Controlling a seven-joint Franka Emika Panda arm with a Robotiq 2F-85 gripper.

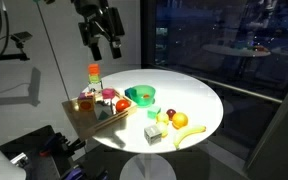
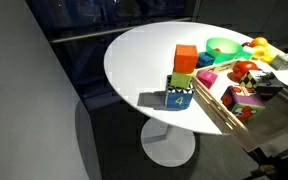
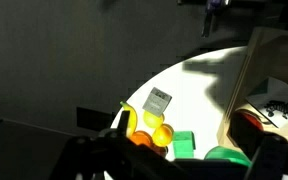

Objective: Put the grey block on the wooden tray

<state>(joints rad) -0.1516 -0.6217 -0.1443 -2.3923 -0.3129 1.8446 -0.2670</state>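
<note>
The grey block (image 1: 152,131) is a small pale cube lying on the round white table near the front, next to the fruits. In the wrist view it (image 3: 159,101) lies beside a banana and round fruits. The wooden tray (image 1: 76,117) sits at the table's edge and holds several toys; it also shows in an exterior view (image 2: 216,103) and in the wrist view (image 3: 246,70). My gripper (image 1: 104,47) hangs high in the air above the tray's far side, open and empty, well away from the block.
A green bowl (image 1: 140,95) stands mid-table between the tray and the fruits. A banana (image 1: 189,131) and small round fruits (image 1: 165,119) lie by the block. An orange-on-green block stack (image 2: 185,62) and a blue numbered cube (image 2: 179,97) stand beside the tray.
</note>
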